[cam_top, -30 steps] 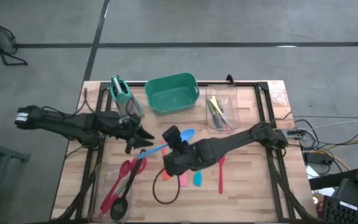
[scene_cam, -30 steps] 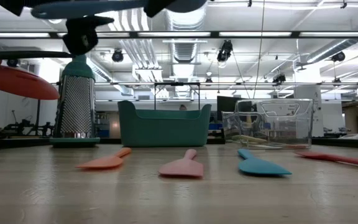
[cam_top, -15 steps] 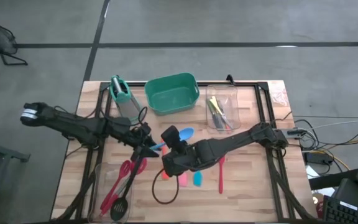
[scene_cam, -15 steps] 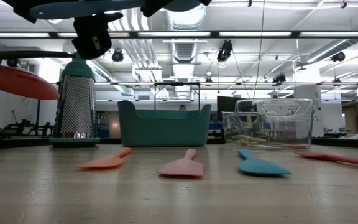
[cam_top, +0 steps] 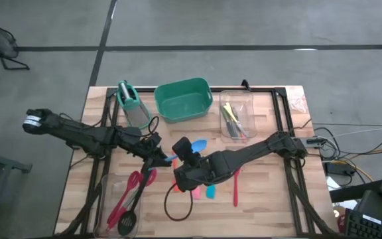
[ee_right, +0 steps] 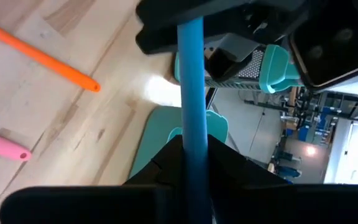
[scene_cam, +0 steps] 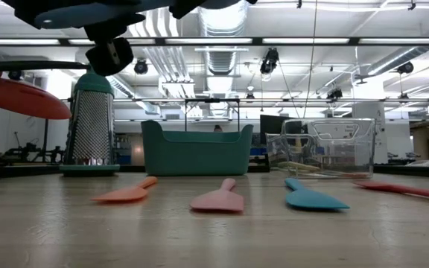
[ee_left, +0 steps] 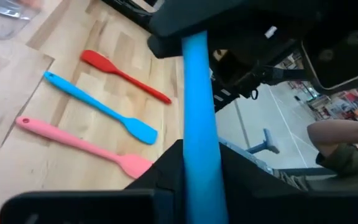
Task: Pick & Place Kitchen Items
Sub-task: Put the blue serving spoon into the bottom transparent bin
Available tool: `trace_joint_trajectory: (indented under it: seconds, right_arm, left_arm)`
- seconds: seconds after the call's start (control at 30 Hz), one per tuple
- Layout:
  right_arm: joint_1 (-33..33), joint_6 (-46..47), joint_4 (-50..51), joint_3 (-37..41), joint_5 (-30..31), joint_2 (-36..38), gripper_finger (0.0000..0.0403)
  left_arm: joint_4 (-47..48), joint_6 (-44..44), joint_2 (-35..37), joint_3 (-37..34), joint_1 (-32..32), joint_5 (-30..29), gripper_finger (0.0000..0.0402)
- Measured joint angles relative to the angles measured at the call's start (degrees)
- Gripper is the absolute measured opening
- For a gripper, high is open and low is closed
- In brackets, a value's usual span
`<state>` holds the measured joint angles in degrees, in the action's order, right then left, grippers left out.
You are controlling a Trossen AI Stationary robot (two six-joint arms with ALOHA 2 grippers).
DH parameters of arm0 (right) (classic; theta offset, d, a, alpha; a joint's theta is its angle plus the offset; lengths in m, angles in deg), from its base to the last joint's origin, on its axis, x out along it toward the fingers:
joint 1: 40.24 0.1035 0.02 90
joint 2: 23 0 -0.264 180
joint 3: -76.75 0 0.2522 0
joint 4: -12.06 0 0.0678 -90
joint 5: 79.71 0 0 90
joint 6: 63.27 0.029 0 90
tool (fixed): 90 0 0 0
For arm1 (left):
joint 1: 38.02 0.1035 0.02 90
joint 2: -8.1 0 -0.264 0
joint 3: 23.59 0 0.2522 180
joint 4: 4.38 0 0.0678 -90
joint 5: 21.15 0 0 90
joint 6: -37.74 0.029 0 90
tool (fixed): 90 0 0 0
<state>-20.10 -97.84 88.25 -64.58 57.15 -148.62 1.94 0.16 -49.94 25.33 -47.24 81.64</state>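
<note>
Above the middle of the table [cam_top: 257, 212], both grippers meet on one blue spoon [cam_top: 194, 145]. The right gripper [cam_top: 180, 167] has its jaws clamped on the spoon's blue handle [ee_right: 191, 93]. The left gripper [cam_top: 159, 159] has its jaws closed on the same handle [ee_left: 199, 124] from the opposite end. Beneath them on the wood lie an orange spatula [scene_cam: 125, 193], a pink spatula [scene_cam: 220, 198], a blue spatula [scene_cam: 310, 196] and a red spatula [cam_top: 235, 187]. A grater [cam_top: 131, 103], a green tub [cam_top: 183, 99] and a clear bin [cam_top: 237, 114] stand along the far edge.
</note>
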Motion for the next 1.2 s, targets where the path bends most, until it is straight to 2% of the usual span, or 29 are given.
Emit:
trace_joint_trajectory:
  seconds: [0.13, 0.3, 0.47, 0.63, 0.7, 0.8, 0.97, 1.2]
  right_arm:
    - [0.0, 6.8, 0.9, 0.1, 1.8, 0.0, 0.0046]
    - [1.6, 17.7, 7.3, -1.0, 11.2, 0.9, 0.0092]
    - [3.2, 29.5, 12.6, -1.4, 11.3, 3.5, 0.0143]
    - [4.4, 46.4, 20.8, -1.3, 9.7, 5.4, 0.0177]
    - [4.6, 52.0, 24.0, -1.3, 8.8, 5.8, 0.0186]
    - [5.2, 58.2, 27.7, -0.6, 5.7, 5.6, 0.0194]
    - [6.5, 61.0, 27.6, 2.5, 3.0, 5.6, 0.0192]
    - [7.4, 61.4, 27.1, 8.7, 2.7, 5.6, 0.0172]
  left_arm:
    - [-0.1, 0.0, 0.1, 0.0, 0.0, -1.0, 0.0068]
    - [-2.1, -2.3, 1.6, 0.2, -0.2, -3.0, 0.0068]
    - [-3.3, -4.9, 3.6, 0.2, -1.3, -2.2, 0.0068]
    - [0.1, -7.7, 6.7, 0.4, -4.8, -2.9, 0.0068]
    - [3.6, -9.0, 8.1, 0.7, -6.6, -3.2, 0.0068]
    - [14.1, -10.0, 10.0, 2.2, -10.5, -5.0, 0.0068]
    - [33.0, -20.6, 12.4, 4.1, -20.5, -20.9, 0.0068]
    - [45.5, -38.5, 12.4, 8.2, -35.4, -28.8, 0.0068]
